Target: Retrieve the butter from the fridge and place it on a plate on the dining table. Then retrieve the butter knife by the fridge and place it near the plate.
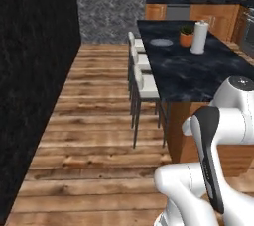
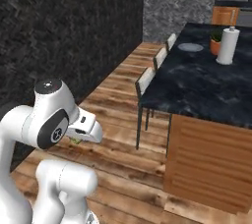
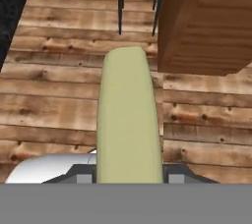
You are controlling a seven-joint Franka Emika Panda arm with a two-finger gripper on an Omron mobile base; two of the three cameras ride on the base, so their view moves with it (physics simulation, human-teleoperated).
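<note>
Butter [image 3: 129, 120] gripped in the claw [image 3: 129, 176] above wooden floor [image 3: 49, 95]
Hand view shows the butter close up; base views show the plate [image 1: 161, 42] on the dining table [image 1: 198, 76], beside a plant [image 1: 186, 35].

The butter [image 3: 129, 120] is pale yellow. The desk [image 1: 198, 74] has a black top with thin white lines, and its base is brown wood. The plate [image 1: 161, 42] on it is grey. The plant pot [image 1: 186, 38] is orange with green leaves. The paper roll [image 1: 200, 37] is white. The stools [image 1: 146, 86] have cream seats and dark legs. The floor [image 1: 94, 136] is brown wood with knots. The left wall [image 1: 34, 71] is black and speckled.
</note>
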